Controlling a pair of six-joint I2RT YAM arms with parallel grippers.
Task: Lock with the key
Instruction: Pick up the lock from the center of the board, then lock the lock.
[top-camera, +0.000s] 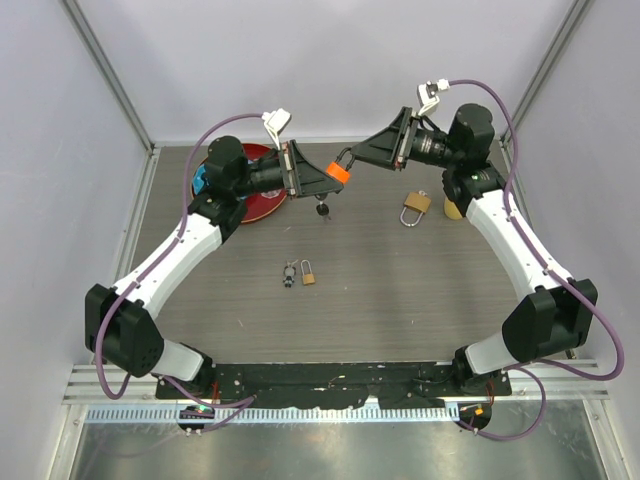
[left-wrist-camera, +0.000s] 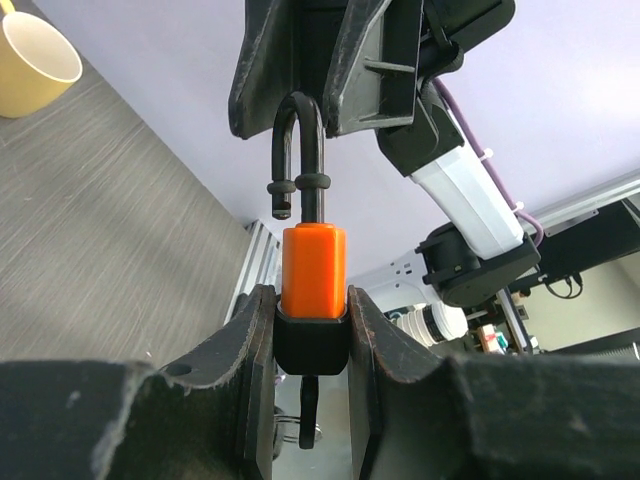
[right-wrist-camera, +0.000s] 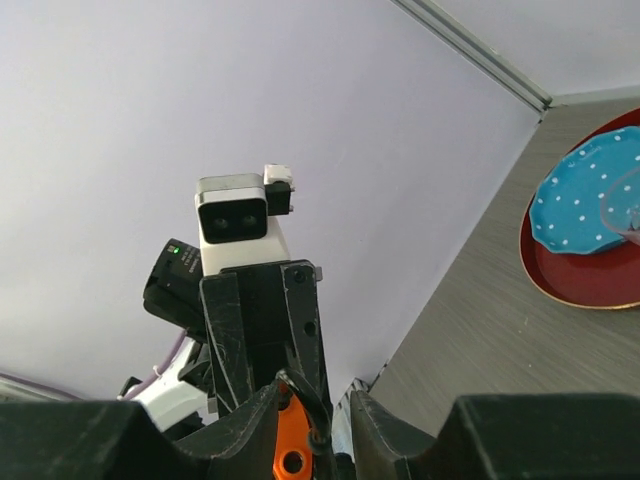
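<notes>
Top external view has both arms meeting in mid-air over the far middle of the tabletop (top-camera: 400, 310), with the orange lock (top-camera: 340, 173) held between them. Left pincer (top-camera: 334, 180) is clamped on the lock's body, you can see it squeezed between the fingers (left-wrist-camera: 250, 340) in the left wrist view. Right pincer (top-camera: 347, 158) is closing around the top of the shackle (left-wrist-camera: 300, 150), and one shackle leg looks to be free of the body. The key (top-camera: 322, 209) hangs under the lock. Down on the tabletop there's a brass padlock (top-camera: 416, 207) toward the far right with a yellow cup (top-camera: 452, 209) just beside it, a small padlock (top-camera: 309, 273) with keys (top-camera: 289, 274) in the middle, and a red plate (top-camera: 265, 203) at the far left.
</notes>
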